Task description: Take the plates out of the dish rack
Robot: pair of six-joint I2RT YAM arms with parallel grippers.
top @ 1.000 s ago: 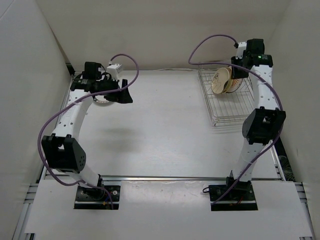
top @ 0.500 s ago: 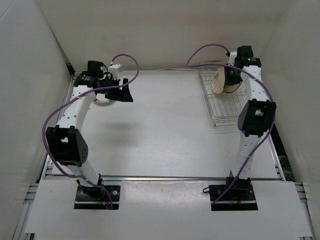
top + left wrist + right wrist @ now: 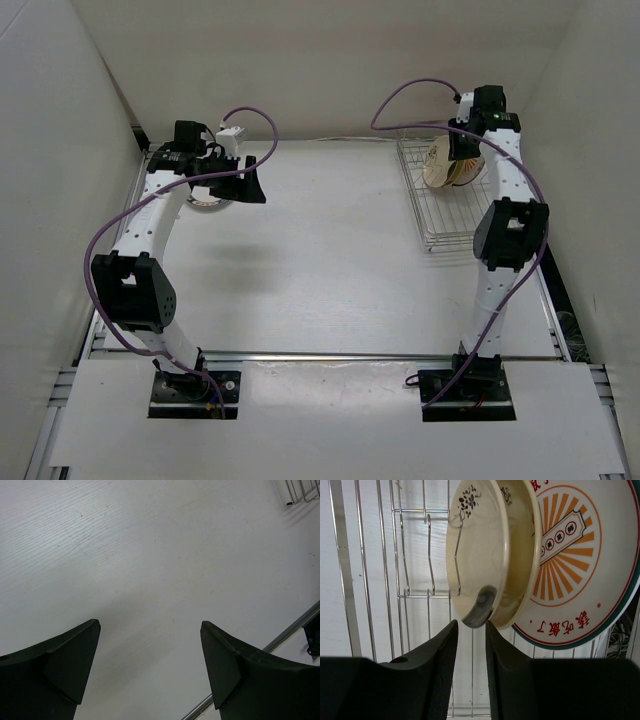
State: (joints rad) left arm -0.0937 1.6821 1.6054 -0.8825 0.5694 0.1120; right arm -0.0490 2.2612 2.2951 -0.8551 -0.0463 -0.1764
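The silver wire dish rack (image 3: 440, 225) stands at the back right. Plates stand on edge in it: a cream plate with dark rim marks (image 3: 475, 545) in front, a tan one (image 3: 522, 555) behind it, then a white plate with an orange sunburst (image 3: 575, 555). In the top view they show as a tan cluster (image 3: 442, 162). My right gripper (image 3: 462, 150) (image 3: 471, 625) is at the front plate's edge. Its jaws stand a narrow gap apart, and the rim's grey patch just enters between the tips. My left gripper (image 3: 248, 186) (image 3: 150, 622) is wide open and empty above bare table.
A white round plate (image 3: 205, 200) lies flat on the table at the back left, partly under the left arm. White walls close in the table on the left, right and back. Rack wires (image 3: 402, 555) and upright prongs surround the standing plates.
My right arm has moved down and slightly left over the rack, bringing its gripper up to the plates. My left arm shifted slightly at first and has held still since.
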